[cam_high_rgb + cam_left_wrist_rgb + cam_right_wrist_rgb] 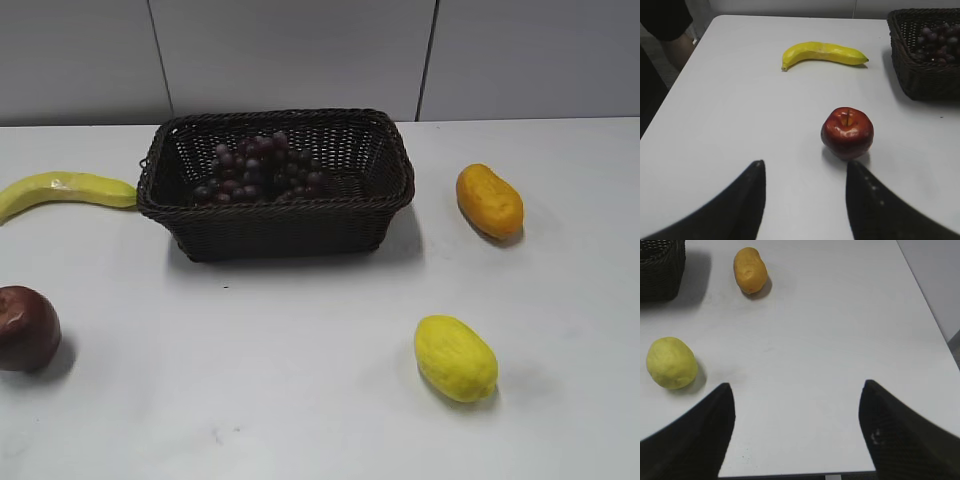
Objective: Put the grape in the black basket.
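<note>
Looks like this one's basically done: the bunch of small dark red-purple grapes (255, 170) sits inside the dark woven wicker basket (280, 230), toward its left half. As far as I can tell nothing is left but parking the arms.

The left gripper (805, 200) is spread wide and holds nothing, hanging over bare white table (300, 380) just short of the shiny red apple (847, 132). The right gripper (796, 435) gapes even wider, empty too, near the pale yellow lumpy fruit (671, 363).

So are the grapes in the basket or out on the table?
In. The grape bunch lies inside the black wicker basket, below its rim, toward the left side.
</note>
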You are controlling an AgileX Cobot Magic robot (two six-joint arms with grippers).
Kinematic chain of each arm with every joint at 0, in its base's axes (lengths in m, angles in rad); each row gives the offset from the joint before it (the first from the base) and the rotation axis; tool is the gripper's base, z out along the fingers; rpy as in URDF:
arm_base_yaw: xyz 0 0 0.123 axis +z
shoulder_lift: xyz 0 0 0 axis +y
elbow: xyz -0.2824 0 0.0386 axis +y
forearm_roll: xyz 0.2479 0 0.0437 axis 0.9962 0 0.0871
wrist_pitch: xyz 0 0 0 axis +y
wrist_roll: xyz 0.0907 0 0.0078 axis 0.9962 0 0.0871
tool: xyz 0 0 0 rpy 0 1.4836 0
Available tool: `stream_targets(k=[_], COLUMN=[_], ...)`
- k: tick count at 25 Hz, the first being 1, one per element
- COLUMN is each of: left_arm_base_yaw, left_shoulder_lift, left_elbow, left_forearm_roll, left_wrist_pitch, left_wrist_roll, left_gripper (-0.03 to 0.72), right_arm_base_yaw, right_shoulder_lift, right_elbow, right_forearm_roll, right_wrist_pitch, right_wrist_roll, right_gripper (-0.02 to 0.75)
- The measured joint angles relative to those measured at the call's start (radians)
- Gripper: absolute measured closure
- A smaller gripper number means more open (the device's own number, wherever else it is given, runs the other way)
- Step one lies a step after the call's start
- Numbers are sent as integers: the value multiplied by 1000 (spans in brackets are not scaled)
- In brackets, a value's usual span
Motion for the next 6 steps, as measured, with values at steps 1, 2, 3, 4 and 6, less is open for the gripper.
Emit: stream_targets(k=[1, 2, 3, 4, 6], left_arm_base_yaw=[0, 0, 0, 0, 0], left_shoulder_lift=[0, 0, 0, 0, 0], left_elbow=[0, 0, 0, 0, 0], left_forearm_roll=[0, 0, 0, 0, 0], left_wrist_pitch=[0, 0, 0, 0, 0], left_wrist_roll=[0, 0, 0, 0, 0], left_gripper=[199, 199, 199, 199, 199], right_arm_base_yaw=[0, 0, 0, 0, 0], right_shoulder_lift=[0, 0, 0, 0, 0], right_elbow=[0, 0, 0, 0, 0], right_forearm_roll=[0, 0, 0, 0, 0], right_wrist_pitch=[0, 0, 0, 0, 0], right_wrist_roll=[0, 0, 0, 0, 0], right_gripper=[155, 155, 155, 155, 155])
